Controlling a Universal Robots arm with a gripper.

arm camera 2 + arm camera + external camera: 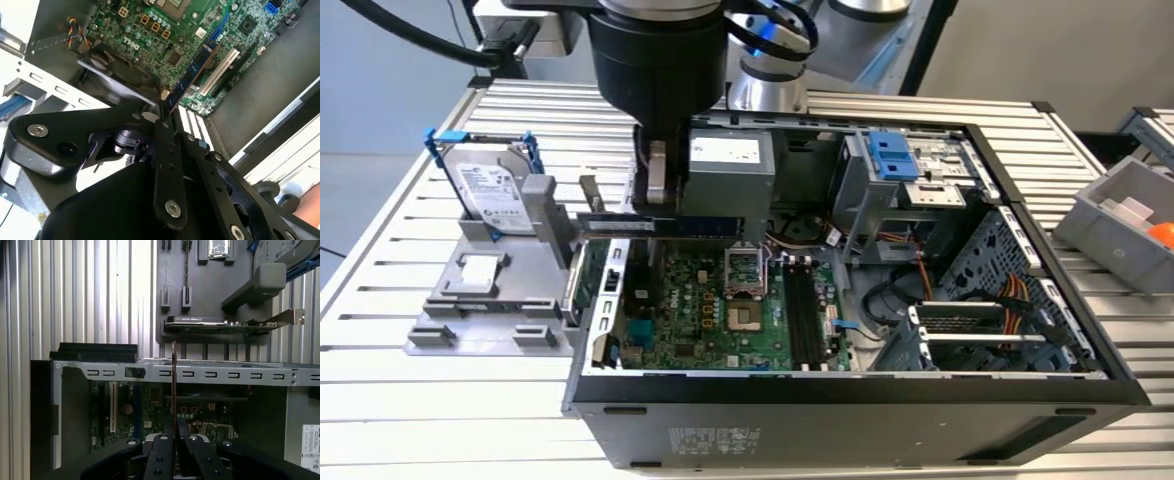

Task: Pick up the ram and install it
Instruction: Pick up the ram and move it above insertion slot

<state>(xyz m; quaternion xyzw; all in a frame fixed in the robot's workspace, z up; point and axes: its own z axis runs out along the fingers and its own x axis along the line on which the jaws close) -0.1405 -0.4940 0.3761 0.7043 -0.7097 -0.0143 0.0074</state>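
Your pincer clamps the thin bluish circuit-board ram stick, its length lying crosswise to the black motherboard slots.

Item counts, all views.
- Gripper: one, with two fingers.
- Ram: two sticks.
- Open computer case: one, containing one motherboard and one power supply.
- Black memory slots on board: several side by side, exact number unclear.
- Hard drive in blue frame: one.
- Grey fixture: one.
- Card with metal bracket: one.
- Grey bin: one, holding one orange item.
- Slatted table: one.
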